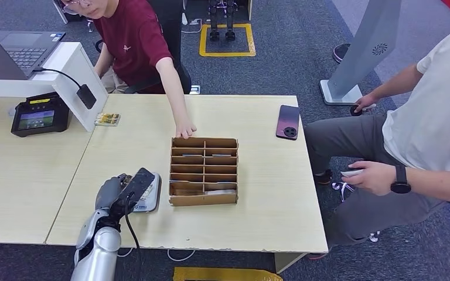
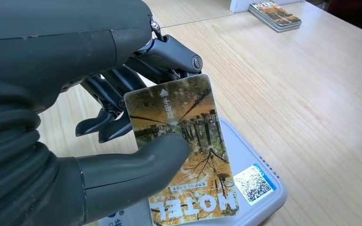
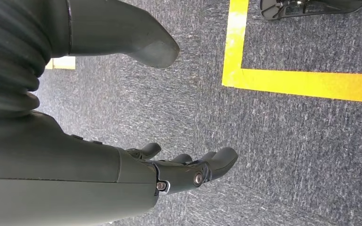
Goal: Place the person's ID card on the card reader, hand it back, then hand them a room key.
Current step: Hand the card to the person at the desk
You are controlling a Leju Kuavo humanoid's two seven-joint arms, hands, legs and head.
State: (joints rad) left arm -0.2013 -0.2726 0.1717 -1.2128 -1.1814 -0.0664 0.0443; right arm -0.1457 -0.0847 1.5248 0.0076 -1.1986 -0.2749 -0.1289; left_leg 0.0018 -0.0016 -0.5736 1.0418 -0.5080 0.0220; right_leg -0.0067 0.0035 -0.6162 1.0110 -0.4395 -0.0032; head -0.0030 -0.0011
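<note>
I noted the left hand [image 2: 89,141] pinching a hotel card [image 2: 184,150] directly over the card reader [image 2: 259,183]; right hand [image 3: 169,108] hung with fingers spread, holding nothing.

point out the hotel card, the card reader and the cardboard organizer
hotel card [image 2: 198,188], left wrist view, on its printed face below the thumb
card reader [image 2: 259,165], left wrist view, on its bare grey top near the QR sticker
cardboard organizer [image 1: 204,199], head view, on its front wall

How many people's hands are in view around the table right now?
3. One rests on the table at the cardboard organizer's far edge; one holds something pale right of the table; one lies by the kiosk base. Others may be hidden.
</note>
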